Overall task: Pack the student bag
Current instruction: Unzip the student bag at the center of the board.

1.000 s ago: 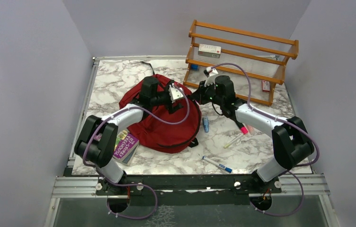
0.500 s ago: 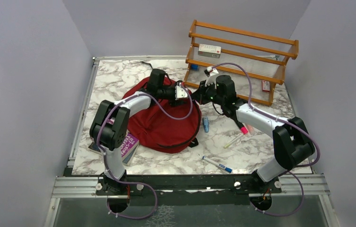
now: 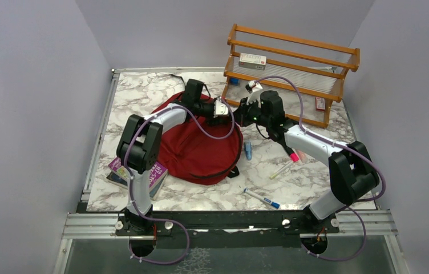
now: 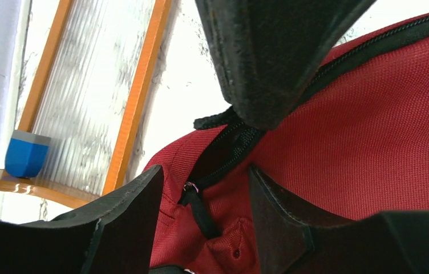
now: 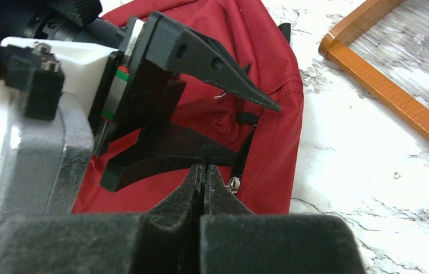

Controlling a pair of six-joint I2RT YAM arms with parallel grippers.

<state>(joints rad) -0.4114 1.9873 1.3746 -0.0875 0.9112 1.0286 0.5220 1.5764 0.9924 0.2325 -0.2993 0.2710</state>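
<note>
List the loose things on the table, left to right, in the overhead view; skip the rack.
Purple book → red backpack → blue-capped marker → pink highlighter. The small blue tube and pale pen overlap the marker's span, so omitted.

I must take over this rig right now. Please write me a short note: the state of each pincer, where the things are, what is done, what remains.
Student bag: lies mid-table; the zipper looks partly open at its far end.
Left pincer: open, jaws around the zipper pull, not gripping it.
Right pincer: shut, tips at the bag's edge beside the left one; whether it pinches a tab is unclear.
Outside the bag: book, pens.
Done: nothing visibly packed.
Left: unzip, load, close.
</note>
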